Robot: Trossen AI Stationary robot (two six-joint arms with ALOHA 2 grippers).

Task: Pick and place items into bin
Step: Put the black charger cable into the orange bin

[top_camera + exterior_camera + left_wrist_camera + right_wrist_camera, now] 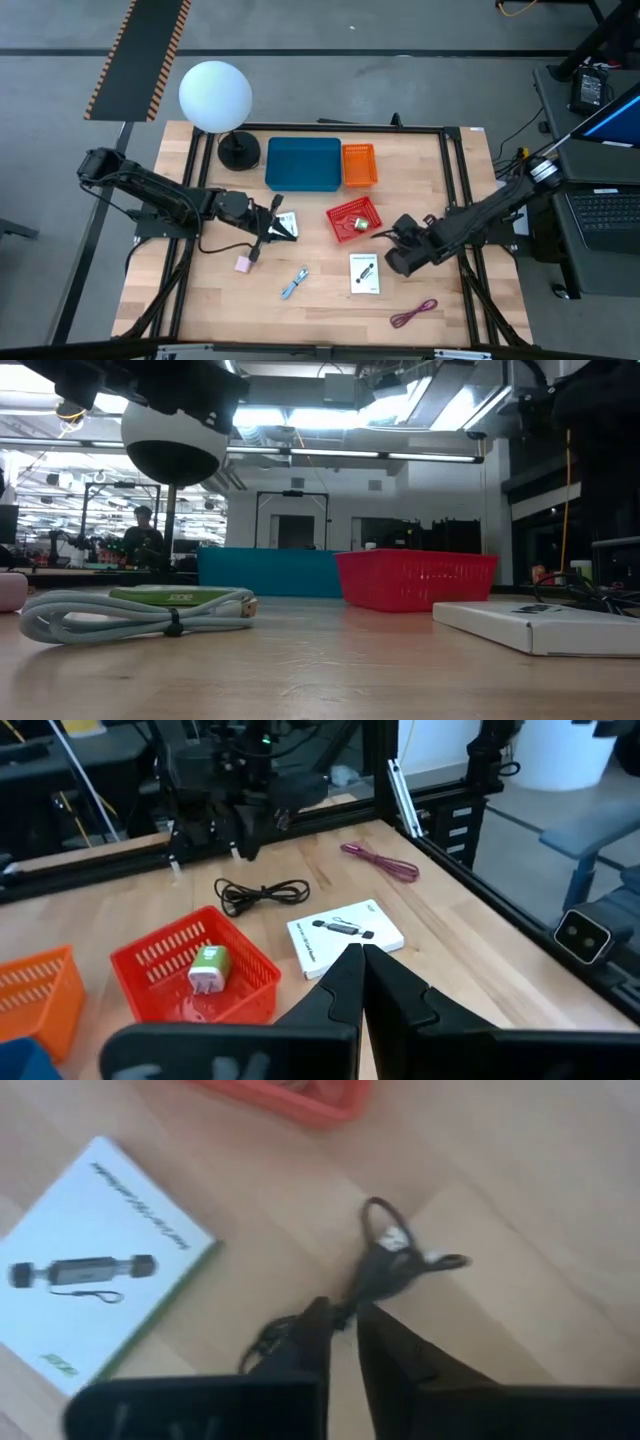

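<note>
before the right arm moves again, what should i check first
1. Right gripper jaws shut on the black cable: not yet.
2. Cable lifted clear: not yet.
3. Red basket next to that gripper has room, holding only a green-white charger: ok.
4. Blue bin open and unobstructed: ok.
5. Left gripper out of the way, on the basket's far side: ok.

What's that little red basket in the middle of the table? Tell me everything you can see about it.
The red basket is a small, square, open-topped tray of what looks like plastic, with slatted mesh walls. It sits flat on the wooden table, turned askew, just in front of the orange basket. Inside lies a small white and green block. Neither pincer touches the basket.
</note>
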